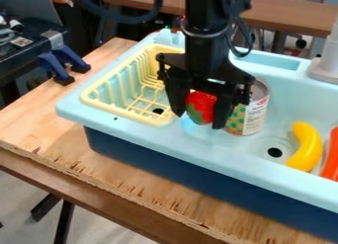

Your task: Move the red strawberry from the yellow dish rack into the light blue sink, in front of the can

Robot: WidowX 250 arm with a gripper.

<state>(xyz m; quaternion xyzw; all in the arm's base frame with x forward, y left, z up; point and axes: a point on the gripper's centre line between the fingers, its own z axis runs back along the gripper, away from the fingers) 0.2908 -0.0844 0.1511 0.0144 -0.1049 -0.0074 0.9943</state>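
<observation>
Currently, black arm enters from top edge, tool (199, 121) pointing down over the light-blue toy sink (148, 138); tool clamped on red-green strawberry (202, 106), held between its fingers. Count: one strawberry, one can (255, 114) near tool, one banana (306, 146), one yellow rack (127, 112)

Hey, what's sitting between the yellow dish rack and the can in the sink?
In the camera view, a red and green toy strawberry, held in the gripper, is between the yellow dish rack and the can.
</observation>
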